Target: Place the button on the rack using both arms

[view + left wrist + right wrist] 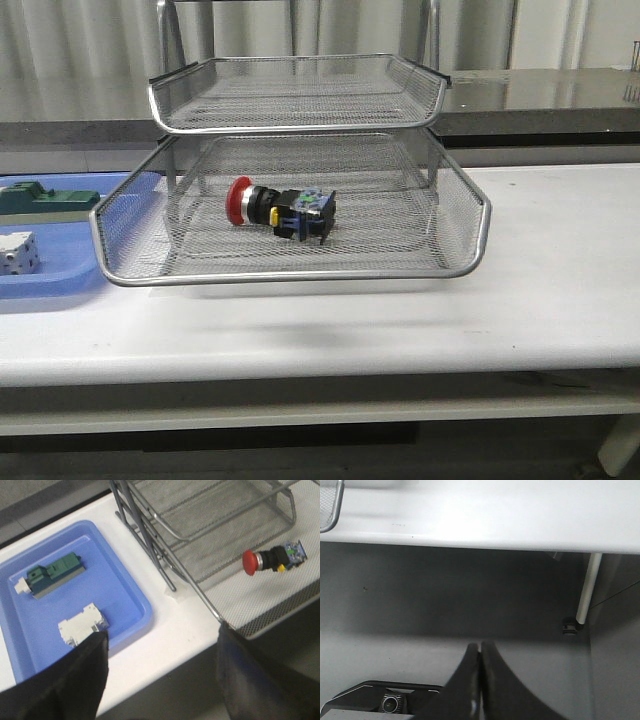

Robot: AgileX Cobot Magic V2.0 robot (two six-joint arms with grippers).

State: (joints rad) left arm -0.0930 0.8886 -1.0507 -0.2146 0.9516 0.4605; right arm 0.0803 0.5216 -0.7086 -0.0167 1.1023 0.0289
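Silver wire mesh makes up the rack (pixel 300 180), which stands on the white table (pixel 560 260) with its lower tray pulled toward the near edge and another tray above it set farther back. The button (pixel 282 208) lies on its side on the mesh floor of the pulled-out lower tray, near the middle, with its red head pointing left and its black-and-blue body to the right. It touches neither tray wall.

To the left of the rack, just beside it, a flat blue tray (pixel 60 285) holds a green block (pixel 45 198) at its far side and a white block (pixel 18 252) nearer the front. The two blocks lie apart from each other.

Neither arm shows in the front view. In the left wrist view the left gripper (pixel 160 675) hangs over the near table edge, between the blue tray and the rack, its jaws spread wide with nothing between them. In the right wrist view the right gripper (pixel 479 680) is below the table's edge, over the dark floor, its two fingers (pixel 492 680) pressed together and holding nothing. A white table leg (pixel 587 587) stands off to one side there, and a corner of the rack's mesh shows at the table's edge.
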